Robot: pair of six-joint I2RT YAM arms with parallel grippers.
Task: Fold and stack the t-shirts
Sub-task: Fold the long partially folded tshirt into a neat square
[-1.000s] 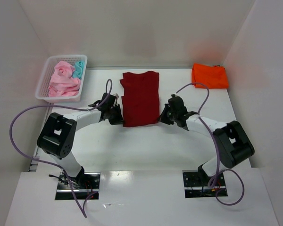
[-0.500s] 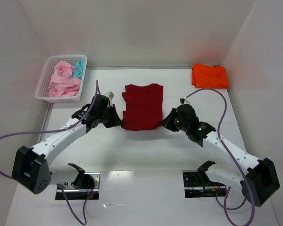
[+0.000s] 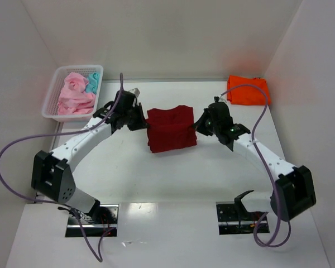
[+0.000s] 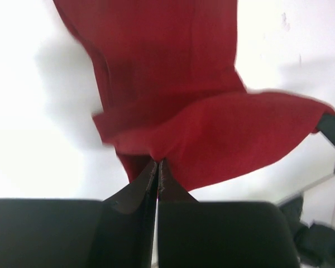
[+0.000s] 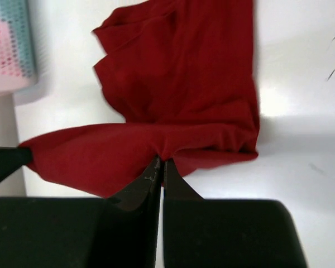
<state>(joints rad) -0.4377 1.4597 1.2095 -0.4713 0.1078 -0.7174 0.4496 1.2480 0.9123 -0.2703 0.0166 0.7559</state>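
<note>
The dark red t-shirt lies mid-table, its near half lifted and doubled back over the far half. My left gripper is shut on the raised hem at the shirt's left edge, with its closed tips pinching a fold of red cloth. My right gripper is shut on the same hem at the right edge, and its tips bite the cloth too. A folded orange t-shirt rests at the back right. Crumpled pink t-shirts and a teal one fill the basket.
A white mesh basket stands at the back left, and its corner shows in the right wrist view. White walls close in the table at the back and on both sides. Purple cables loop from both arms.
Both arms have reached toward the back wall, carrying the red shirt's near hem up and over the rest. The shirt looks shorter and doubled now. Both grippers stayed shut on it.
</note>
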